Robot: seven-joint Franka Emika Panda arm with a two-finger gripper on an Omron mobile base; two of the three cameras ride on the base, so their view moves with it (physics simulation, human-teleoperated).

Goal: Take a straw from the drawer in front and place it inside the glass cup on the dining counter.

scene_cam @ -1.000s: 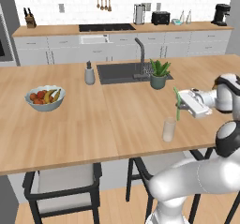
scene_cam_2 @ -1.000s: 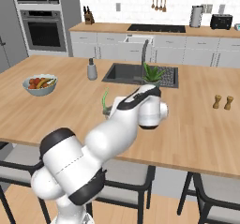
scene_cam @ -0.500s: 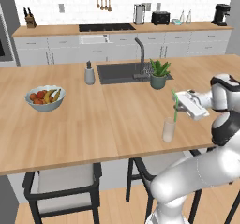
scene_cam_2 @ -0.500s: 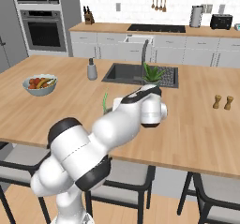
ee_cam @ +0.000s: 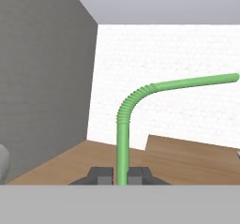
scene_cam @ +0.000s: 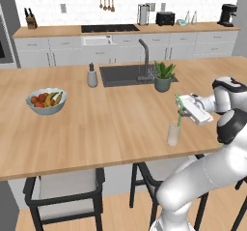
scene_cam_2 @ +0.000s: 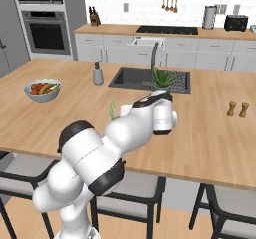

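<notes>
Pincer (ee_cam: 122,175) pinches a ribbed, bent green straw (ee_cam: 123,138) above clear cylindrical glass cup (scene_cam: 173,133).

It was a home kitchen: a wood-grain island worktop (scene_cam: 72,128) carried an inset sink (scene_cam: 128,74) with faucet (scene_cam: 144,56) at 12 o'clock, a fruit bowl (scene_cam: 46,101) at 9 o'clock, a stovetop (scene_cam: 110,28) and toaster (scene_cam: 165,18) behind, and a wall oven (scene_cam_2: 42,30).
</notes>
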